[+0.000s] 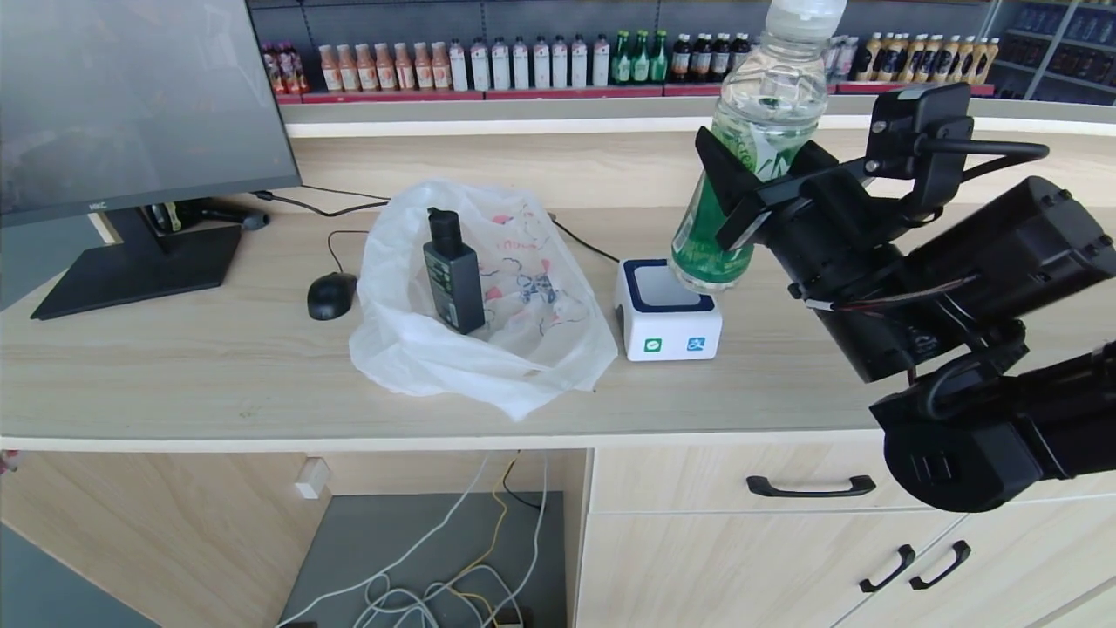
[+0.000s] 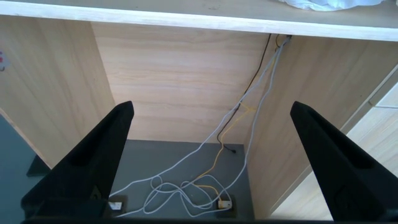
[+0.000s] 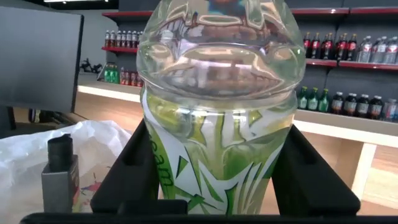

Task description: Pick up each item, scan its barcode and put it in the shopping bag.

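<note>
Right gripper (image 1: 737,196): black fingers pinching a clear plastic water bottle with a green label (image 1: 767,96) around the label band, cap end up and slightly tilted. The bottle's base is at the far right corner of the white box-shaped barcode scanner (image 1: 667,318); contact cannot be told. Just left of the scanner lies a crumpled white translucent shopping bag (image 1: 540,349) containing a dark rectangular bottle (image 1: 453,279), upright. Bare light-wood counter (image 1: 174,384) runs along the front edge and right of the scanner. Left gripper (image 2: 211,109): fingers spread wide, holding nothing, in front of the counter edge facing the cabled recess.
</note>
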Robot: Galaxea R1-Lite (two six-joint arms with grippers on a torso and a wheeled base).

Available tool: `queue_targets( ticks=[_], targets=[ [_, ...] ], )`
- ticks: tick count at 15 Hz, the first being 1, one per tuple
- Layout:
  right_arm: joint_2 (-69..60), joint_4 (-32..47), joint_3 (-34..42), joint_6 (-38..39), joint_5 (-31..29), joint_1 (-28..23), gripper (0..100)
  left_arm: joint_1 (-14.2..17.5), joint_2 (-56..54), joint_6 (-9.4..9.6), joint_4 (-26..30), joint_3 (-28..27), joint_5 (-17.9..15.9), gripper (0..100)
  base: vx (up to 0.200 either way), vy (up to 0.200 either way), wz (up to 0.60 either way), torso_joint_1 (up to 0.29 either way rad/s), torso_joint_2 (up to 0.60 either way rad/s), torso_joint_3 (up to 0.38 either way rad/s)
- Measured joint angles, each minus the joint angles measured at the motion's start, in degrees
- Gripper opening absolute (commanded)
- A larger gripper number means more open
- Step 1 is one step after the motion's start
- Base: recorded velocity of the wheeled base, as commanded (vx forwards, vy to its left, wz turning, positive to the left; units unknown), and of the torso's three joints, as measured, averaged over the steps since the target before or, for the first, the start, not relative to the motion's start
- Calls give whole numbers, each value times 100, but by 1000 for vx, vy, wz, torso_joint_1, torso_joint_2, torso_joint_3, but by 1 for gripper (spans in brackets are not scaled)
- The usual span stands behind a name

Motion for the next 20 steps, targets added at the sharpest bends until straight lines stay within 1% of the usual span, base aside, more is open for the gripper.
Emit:
queue_targets(
  ticks=[4, 8, 19, 20],
  targets=[
    [12, -4, -69, -2, -28, 151, 0, 5, 2, -6, -2, 0, 0, 100, 0, 0, 0, 0, 0, 0],
    [78, -9, -207, 96, -241, 206, 0, 0, 0, -6, -2, 0, -5, 100, 0, 200, 0, -2, 4, 2],
    [113, -2, -216, 99, -247, 212, 0, 0, 2, -9, -2, 0, 0, 100, 0, 200, 0, 3, 3, 1],
    [122, -4, -218, 96, -247, 212, 0, 0, 2, -4, -2, 0, 0, 100, 0, 0, 0, 0, 0, 0]
  ],
)
